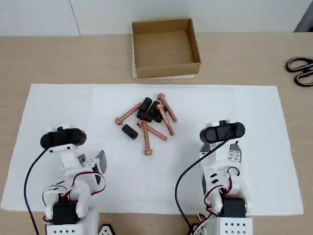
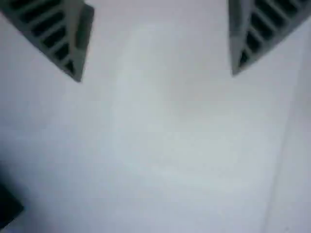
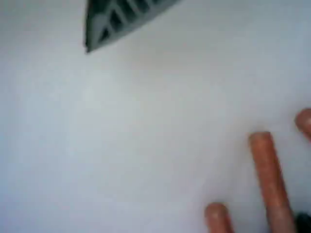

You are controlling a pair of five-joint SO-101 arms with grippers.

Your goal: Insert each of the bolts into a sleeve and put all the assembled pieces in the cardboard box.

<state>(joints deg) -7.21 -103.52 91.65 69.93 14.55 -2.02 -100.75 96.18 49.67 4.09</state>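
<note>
Several copper bolts [image 1: 146, 137] and black sleeves [image 1: 129, 131] lie in a loose pile in the middle of the white sheet [image 1: 58, 112]. The open cardboard box [image 1: 166, 46] stands behind the pile and holds nothing. My left gripper [image 1: 93, 161] hangs over bare sheet at the front left, well short of the pile. Its fingers [image 2: 73, 53] stand wide apart and open. My right gripper [image 1: 234, 152] is at the front right, open, with one finger [image 3: 116, 24] over the sheet. Bolts [image 3: 267, 174] lie a short way from it.
Black-handled scissors [image 1: 301, 68] lie at the table's right edge, off the sheet. The sheet covers most of the wooden table [image 1: 58, 58], and bare paper runs between each gripper and the pile.
</note>
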